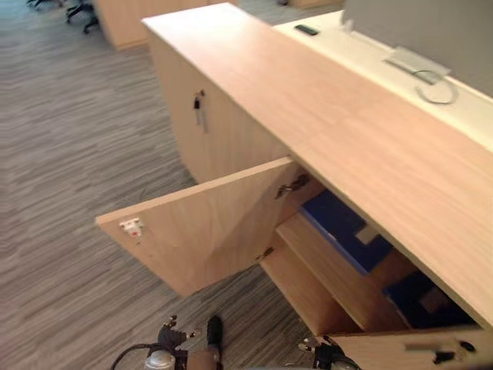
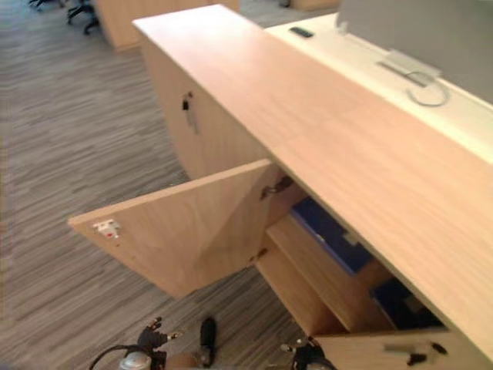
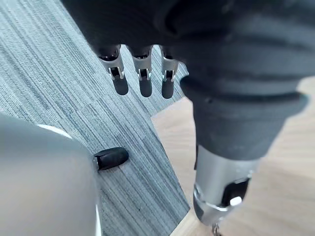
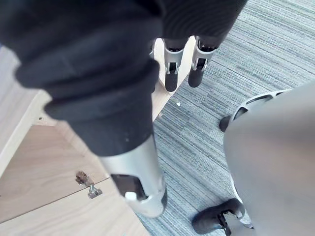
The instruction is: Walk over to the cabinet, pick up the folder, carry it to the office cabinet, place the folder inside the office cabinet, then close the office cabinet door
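So far: judging by how things lie, the folder (image 1: 344,222) is in and shutting the left door (image 1: 200,227) is what remains.
Folder: blue, lying flat on the upper shelf (image 1: 331,266) inside the office cabinet (image 1: 323,100), set back under the top so a door can swing past it. A 2nd dark blue thing (image 1: 420,302) lies further right on the same shelf, and I cannot tell which of the 2 is the task's own.
Left door: stands wide open over the carpet (image 1: 69,154), hung on its hinge (image 1: 293,185), with a catch (image 1: 131,227) near the free edge. Probably open to give reach to the shelves.
Right door (image 1: 408,348): also ajar, its top edge at the bottom of the eye views.
Left hand (image 3: 142,69): hangs down, fingers loose and straight, holding nothing. It is over the carpet beside a wooden panel, likely the open door, so it looks well placed to push.
Right hand (image 4: 172,66): likewise slack and empty, hanging near the cabinet's front.
Next: probably a flat push on the left door's outer face near the free edge, where it turns most easily.
Risk: a door could catch on anything that sticks out past a shelf.
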